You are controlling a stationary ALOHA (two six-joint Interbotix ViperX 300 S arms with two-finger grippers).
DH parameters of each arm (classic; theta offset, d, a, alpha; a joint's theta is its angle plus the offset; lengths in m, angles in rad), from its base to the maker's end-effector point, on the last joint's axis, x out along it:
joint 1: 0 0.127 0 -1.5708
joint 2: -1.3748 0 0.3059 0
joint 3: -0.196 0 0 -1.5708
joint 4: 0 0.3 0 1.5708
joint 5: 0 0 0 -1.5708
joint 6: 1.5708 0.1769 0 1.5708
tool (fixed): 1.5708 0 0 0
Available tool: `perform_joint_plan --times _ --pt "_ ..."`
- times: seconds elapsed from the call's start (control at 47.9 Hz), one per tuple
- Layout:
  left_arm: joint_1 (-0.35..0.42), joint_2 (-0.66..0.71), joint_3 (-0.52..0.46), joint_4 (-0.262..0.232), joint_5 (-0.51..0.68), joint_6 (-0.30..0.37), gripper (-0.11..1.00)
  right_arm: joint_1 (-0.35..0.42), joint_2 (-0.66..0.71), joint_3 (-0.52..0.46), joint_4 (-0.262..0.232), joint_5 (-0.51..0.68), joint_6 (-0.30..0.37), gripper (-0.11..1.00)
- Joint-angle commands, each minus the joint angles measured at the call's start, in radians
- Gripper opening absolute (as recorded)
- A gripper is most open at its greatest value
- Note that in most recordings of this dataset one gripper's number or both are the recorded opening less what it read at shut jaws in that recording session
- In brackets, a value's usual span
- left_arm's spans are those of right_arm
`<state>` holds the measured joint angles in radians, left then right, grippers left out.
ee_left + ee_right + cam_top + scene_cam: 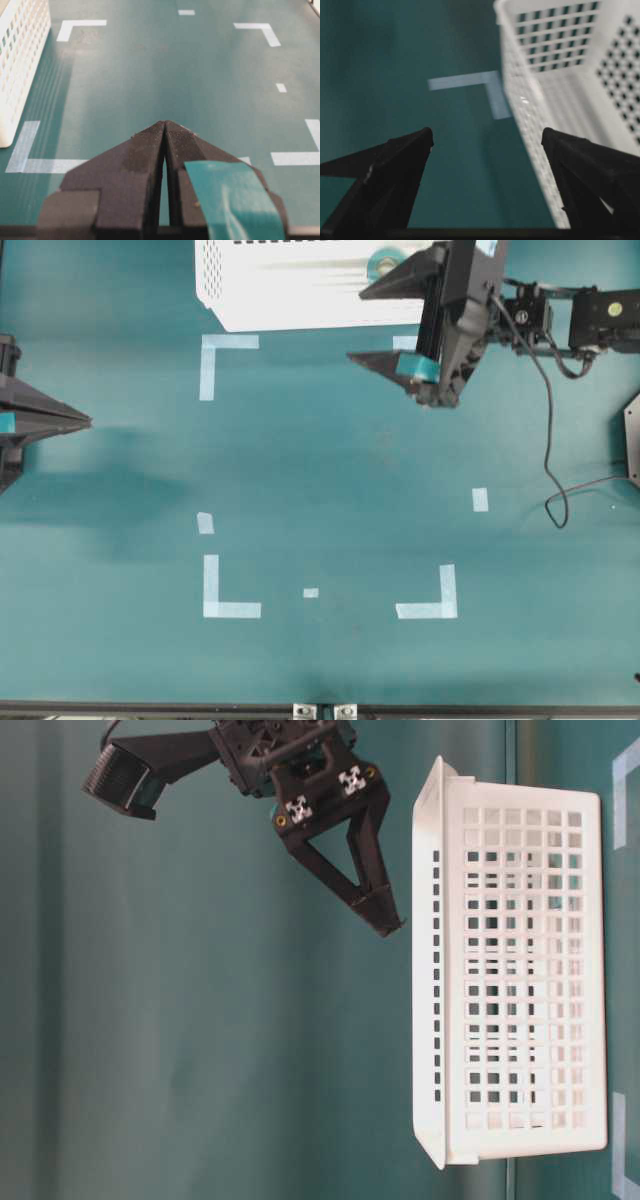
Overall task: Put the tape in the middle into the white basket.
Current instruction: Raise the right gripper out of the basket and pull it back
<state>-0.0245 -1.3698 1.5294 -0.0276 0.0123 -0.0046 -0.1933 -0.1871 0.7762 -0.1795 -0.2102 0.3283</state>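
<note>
The white basket [300, 285] stands at the back of the table. The tape roll [383, 261], a teal ring, lies inside the basket at its right end, partly hidden by my right gripper's upper finger. My right gripper [356, 327] is open and empty, held above the basket's right front corner; one finger is over the basket, the other over the table. The right wrist view shows it [487, 135] open with the basket wall [530, 115] below. My left gripper [88, 422] is shut and empty at the left edge, seen too in its wrist view [164, 123].
Pale tape corner marks [228, 590] frame a square on the teal table. Small strips lie at the right [480, 499] and front [311, 592]. A black cable [548, 455] hangs from the right arm. The basket [520, 970] also shows in the table-level view, the right gripper [390, 925] beside it.
</note>
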Motion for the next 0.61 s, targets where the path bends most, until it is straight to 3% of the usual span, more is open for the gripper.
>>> perform_joint_plan --times 0.0,0.585 --pt "0.003 0.008 -0.012 0.000 -0.006 0.000 -0.11 0.025 -0.018 -0.006 -0.002 -0.012 -0.002 1.00" --pt "0.005 0.008 -0.011 -0.002 -0.006 0.000 -0.11 0.144 -0.020 0.035 -0.002 -0.057 -0.002 1.00"
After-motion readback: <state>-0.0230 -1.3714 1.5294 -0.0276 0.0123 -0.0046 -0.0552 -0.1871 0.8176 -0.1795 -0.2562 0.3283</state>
